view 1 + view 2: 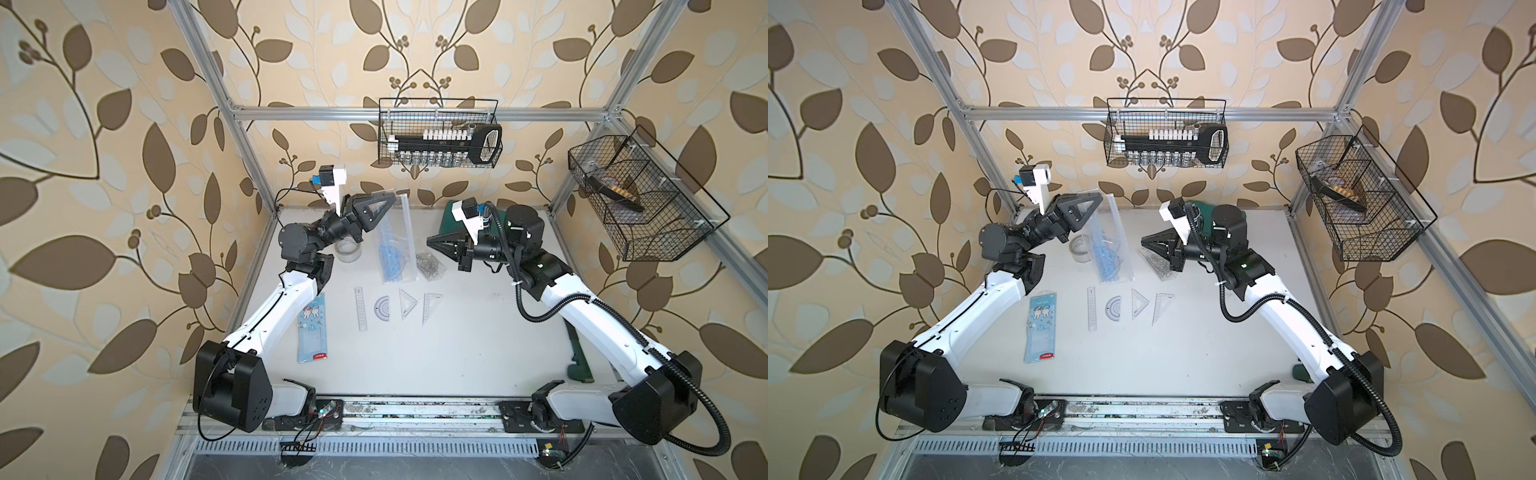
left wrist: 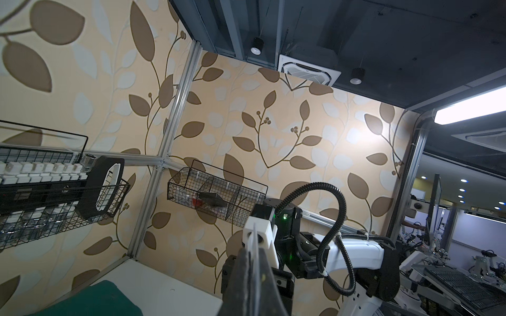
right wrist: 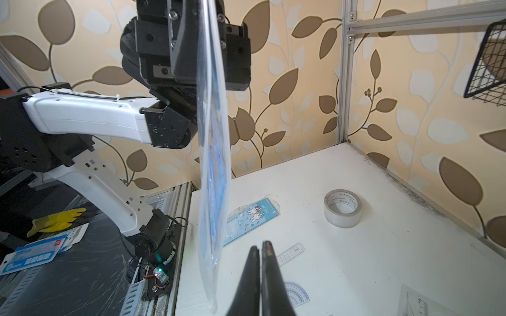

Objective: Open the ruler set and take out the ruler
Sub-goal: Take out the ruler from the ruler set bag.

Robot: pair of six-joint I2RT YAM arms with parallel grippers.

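The ruler set (image 1: 392, 245) (image 1: 1108, 245) (image 3: 212, 164) is a clear plastic pouch with blue rulers inside. It hangs upright above the table's far middle. My left gripper (image 1: 390, 198) (image 1: 1099, 198) (image 2: 253, 251) is shut on the pouch's top edge, and a thin sheet shows between its fingers in the left wrist view. My right gripper (image 1: 428, 240) (image 1: 1142, 241) (image 3: 260, 245) is shut with nothing in it. It hovers just right of the pouch's lower part, apart from it. A clear ruler (image 1: 361, 308) (image 3: 291, 253) lies flat on the table below.
Beside the clear ruler lie a protractor (image 1: 381, 308) and two set squares (image 1: 407, 303). A blue rabbit-print pouch (image 1: 313, 328) lies front left, a tape roll (image 1: 348, 249) under the left wrist, a grey packet (image 1: 428, 264) under the right gripper. Wire baskets (image 1: 438, 133) hang on the walls.
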